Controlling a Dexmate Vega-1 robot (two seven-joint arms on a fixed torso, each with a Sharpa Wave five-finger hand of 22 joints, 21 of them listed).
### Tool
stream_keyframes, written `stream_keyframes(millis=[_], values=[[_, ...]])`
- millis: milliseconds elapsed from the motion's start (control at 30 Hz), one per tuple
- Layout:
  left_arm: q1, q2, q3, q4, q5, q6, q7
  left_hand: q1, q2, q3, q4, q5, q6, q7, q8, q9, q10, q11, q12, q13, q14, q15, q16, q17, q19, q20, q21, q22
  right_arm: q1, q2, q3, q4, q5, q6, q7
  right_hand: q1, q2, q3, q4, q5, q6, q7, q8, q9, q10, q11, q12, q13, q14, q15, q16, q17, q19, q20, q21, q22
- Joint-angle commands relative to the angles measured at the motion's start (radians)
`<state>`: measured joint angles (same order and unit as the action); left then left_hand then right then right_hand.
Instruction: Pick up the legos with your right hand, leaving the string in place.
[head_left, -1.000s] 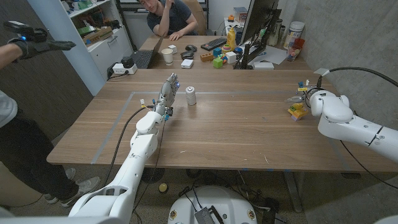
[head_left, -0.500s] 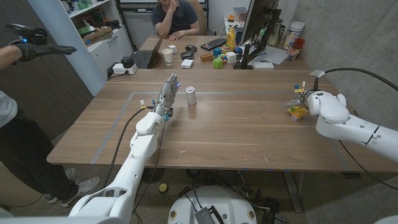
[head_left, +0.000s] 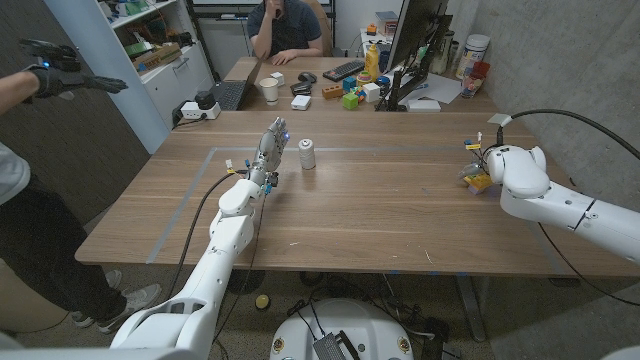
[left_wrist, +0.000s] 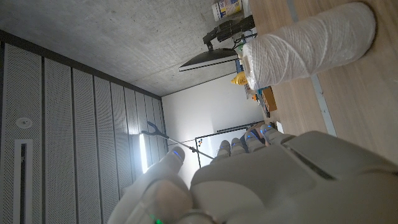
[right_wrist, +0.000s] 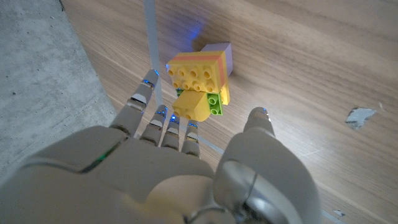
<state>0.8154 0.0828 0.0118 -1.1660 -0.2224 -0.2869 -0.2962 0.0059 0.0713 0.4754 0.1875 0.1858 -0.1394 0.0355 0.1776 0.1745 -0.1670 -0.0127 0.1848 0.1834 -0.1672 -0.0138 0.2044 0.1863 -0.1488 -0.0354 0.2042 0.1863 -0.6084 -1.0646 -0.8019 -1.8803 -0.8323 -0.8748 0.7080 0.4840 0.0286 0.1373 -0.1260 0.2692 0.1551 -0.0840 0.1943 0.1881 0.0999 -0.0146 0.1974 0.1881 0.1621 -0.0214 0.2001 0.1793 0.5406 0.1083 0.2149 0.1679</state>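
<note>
The legos (right_wrist: 198, 79) are a small cluster of yellow, orange, green and purple bricks lying on the wooden table (head_left: 380, 215) near its right edge. In the head view the legos (head_left: 476, 181) peek out beside my right hand (head_left: 492, 160). That hand (right_wrist: 186, 165) hovers just behind them with fingers (right_wrist: 142, 99) and thumb spread, holding nothing. The string is a white spool (head_left: 307, 153) standing upright at the table's middle back. My left hand (head_left: 271, 143) stands beside the spool (left_wrist: 305, 50), fingers extended and apart from it.
A grey tape line (head_left: 400, 152) runs across the table. Behind it stands a desk with a monitor (head_left: 415, 40), keyboard, cup and toy blocks, and a seated person (head_left: 290, 25). Another person's gloved hand (head_left: 60, 65) reaches in at far left. A concrete wall is to the right.
My right arm has shifted a little leftward and down, bringing the hand closer over the legos. The left arm and the spool have not moved.
</note>
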Motion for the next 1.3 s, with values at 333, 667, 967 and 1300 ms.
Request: stream_keyframes(millis=[333,667,967,1300], values=[[-0.035,-0.005,-0.002,0.049,0.008,-0.011,-0.004,-0.009,0.076,-0.007,0.000,0.010,0.000,-0.005,0.007,0.002,-0.089,-0.002,0.006,0.002,-0.164,0.004,0.003,0.001,-0.011,-0.008,0.004,0.003,0.039,0.095,-0.001,0.097,-0.153,0.063,0.127,0.192,0.092,0.080,-0.034,0.030,0.124,-0.016,0.032,0.005,0.186,-0.022,0.038,0.011,0.236,-0.072,0.061,0.013,0.231,-0.075,0.034,0.007],[-0.050,-0.009,0.002,0.065,0.014,-0.014,-0.006,-0.009,0.076,-0.011,0.000,0.011,0.003,-0.006,0.008,0.002,-0.089,-0.003,0.006,0.002,-0.164,0.004,0.003,0.001,-0.011,-0.008,0.004,0.003,0.046,0.124,0.010,0.134,-0.180,0.077,0.171,0.319,0.143,0.144,-0.036,0.016,0.358,0.001,0.088,0.006,0.315,-0.035,0.055,0.017,0.414,-0.144,0.124,0.042,0.350,-0.152,0.061,0.015],[-0.043,-0.010,0.002,0.052,0.018,-0.010,0.000,-0.009,0.076,-0.014,0.000,0.011,0.002,-0.006,0.007,0.002,-0.089,-0.004,0.006,0.002,-0.165,0.004,0.003,0.001,-0.011,-0.008,0.004,0.003,0.049,0.136,0.020,0.150,-0.187,0.082,0.196,0.372,0.157,0.178,-0.015,-0.017,0.523,0.041,0.126,0.009,0.483,-0.011,0.096,0.025,0.570,-0.186,0.201,0.085,0.414,-0.190,0.087,0.021],[-0.027,-0.009,0.003,0.030,0.016,-0.007,0.004,-0.009,0.076,-0.018,0.000,0.011,0.003,-0.006,0.007,0.002,-0.088,-0.003,0.006,0.002,-0.164,0.004,0.003,0.001,-0.011,-0.008,0.004,0.003,0.015,0.126,0.062,0.119,-0.163,0.077,0.156,0.395,0.171,0.204,-0.008,-0.026,0.539,0.047,0.121,0.009,0.504,-0.004,0.102,0.035,0.594,-0.195,0.212,0.105,0.419,-0.195,0.091,0.022]])
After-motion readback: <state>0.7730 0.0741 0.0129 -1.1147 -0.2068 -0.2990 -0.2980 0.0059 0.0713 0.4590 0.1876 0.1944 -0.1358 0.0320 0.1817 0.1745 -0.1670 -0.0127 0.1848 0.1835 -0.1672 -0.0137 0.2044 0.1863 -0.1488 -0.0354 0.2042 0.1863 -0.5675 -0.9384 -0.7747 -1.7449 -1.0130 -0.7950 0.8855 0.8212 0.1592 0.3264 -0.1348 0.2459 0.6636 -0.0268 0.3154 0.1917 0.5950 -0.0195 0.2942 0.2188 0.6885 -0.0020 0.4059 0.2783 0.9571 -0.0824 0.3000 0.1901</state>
